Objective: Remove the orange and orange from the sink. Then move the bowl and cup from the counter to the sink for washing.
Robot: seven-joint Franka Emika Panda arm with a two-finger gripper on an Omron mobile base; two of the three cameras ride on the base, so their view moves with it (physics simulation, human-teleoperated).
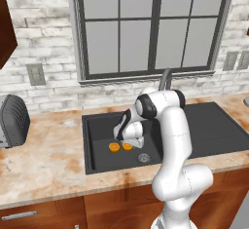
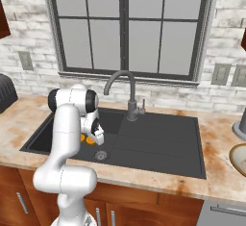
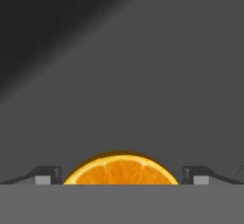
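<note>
Two oranges lie on the floor of the black sink (image 1: 97, 125), one to the left (image 1: 114, 147) and one beside it (image 1: 127, 146). My gripper (image 1: 129, 140) reaches down into the basin right over the right-hand orange. In the hand view that orange (image 3: 121, 169) sits between the two fingertips, with the gripper (image 3: 121, 176) open wide and a gap on each side of the fruit. From the right base view, both oranges (image 2: 90, 140) peek out beside the hand (image 2: 96, 134). The bowl (image 2: 239, 158) rests on the counter (image 2: 216, 172) at the far right edge. The cup is out of view.
A dark curved faucet (image 2: 126, 88) stands behind the basin, and the ribbed drainboard (image 2: 163, 138) extends to its right. A grey toaster (image 1: 12, 121) stands on the counter at the left. A grey object (image 2: 239, 126) stands behind the bowl. The round drain (image 1: 144, 158) lies near the oranges.
</note>
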